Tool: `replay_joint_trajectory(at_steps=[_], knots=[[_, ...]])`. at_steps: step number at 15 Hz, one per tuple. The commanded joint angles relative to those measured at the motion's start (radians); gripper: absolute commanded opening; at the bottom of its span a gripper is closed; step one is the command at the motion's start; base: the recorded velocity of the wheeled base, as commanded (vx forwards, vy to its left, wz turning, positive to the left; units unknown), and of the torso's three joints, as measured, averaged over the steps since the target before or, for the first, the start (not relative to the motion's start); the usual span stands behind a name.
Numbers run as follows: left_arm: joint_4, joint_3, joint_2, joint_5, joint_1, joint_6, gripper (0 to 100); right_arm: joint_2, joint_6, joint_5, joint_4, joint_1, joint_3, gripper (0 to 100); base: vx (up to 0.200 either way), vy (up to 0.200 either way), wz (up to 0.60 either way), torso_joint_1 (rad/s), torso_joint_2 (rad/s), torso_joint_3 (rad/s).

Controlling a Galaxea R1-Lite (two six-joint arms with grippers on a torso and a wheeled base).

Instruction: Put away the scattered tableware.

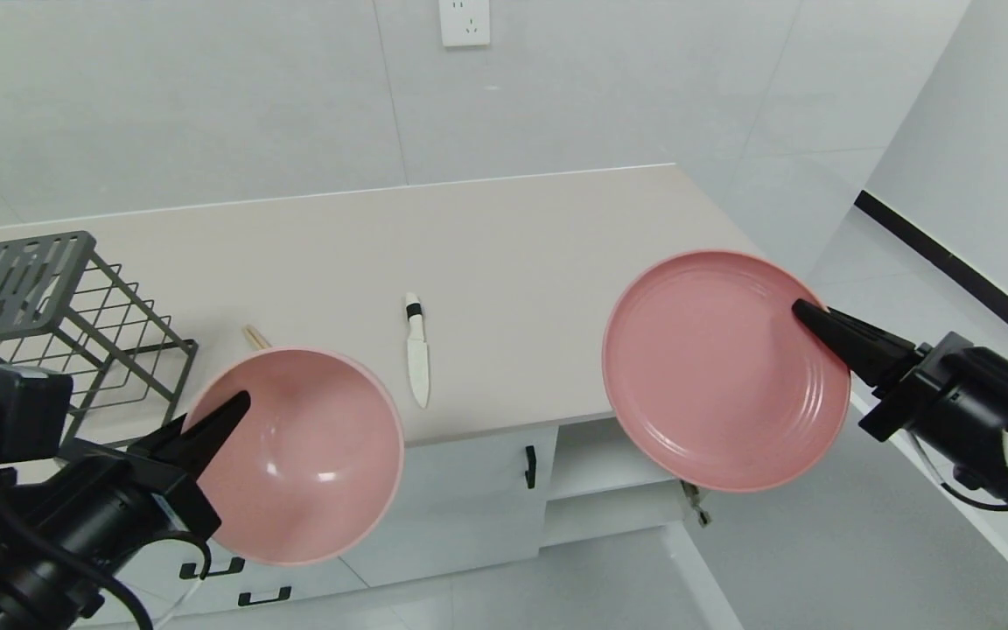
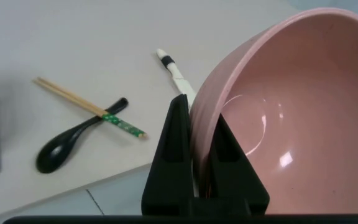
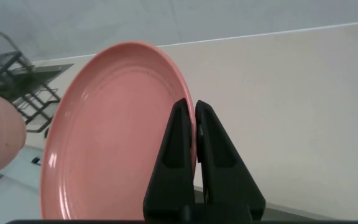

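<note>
Slippage worry: left gripper [image 1: 244,401] is clamped on just the bowl [image 1: 311,464] rim, right gripper [image 1: 800,308] on the plate [image 1: 714,367] rim, so 1 swing could drop either.

beige counter [image 1: 513,245], white knife [image 1: 416,350], chopsticks [image 2: 89,107], black spoon [image 2: 73,138], wire rack [image 1: 58,324]

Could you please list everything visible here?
countertop: 1, beige, along the wall
cabinet: 1, white, under the countertop
wall socket: 1, white, above the countertop
wire rack: 1, dark grey, countertop's left end
banded-handle knife: 1, white, flat on the countertop, near its front
spoon: 1, black, on the countertop near the rack
wooden chopsticks: 1 pair, tan with green ends, crossing the spoon's handle
deep round bowl: 1, pink, held aloft, robot's left
ribbed round plate: 1, pink, held aloft tilted, robot's right
left gripper: 1, black, shut on the bowl's rim
right gripper: 1, black, shut on the plate's rim
</note>
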Motion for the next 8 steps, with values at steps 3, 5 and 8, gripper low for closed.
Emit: replay_joint_trajectory(at_steps=[3,5,8], knots=[[-0.014,-0.002,0.018,0.000,-0.066,-0.083,0,0.001,0.000,0.000,-0.002,0.012,0.004,0,0.000,0.000,0.00,0.000,0.00,0.000],[-0.071,0.004,0.080,0.000,-0.078,-0.111,0,0.003,0.000,0.000,-0.002,0.012,0.004,0,0.000,0.000,0.00,0.000,0.00,0.000],[-0.080,0.009,0.167,0.013,-0.086,-0.109,0,0.000,-0.002,0.000,-0.002,0.012,0.003,0,0.000,0.000,0.00,0.000,0.00,0.000]])
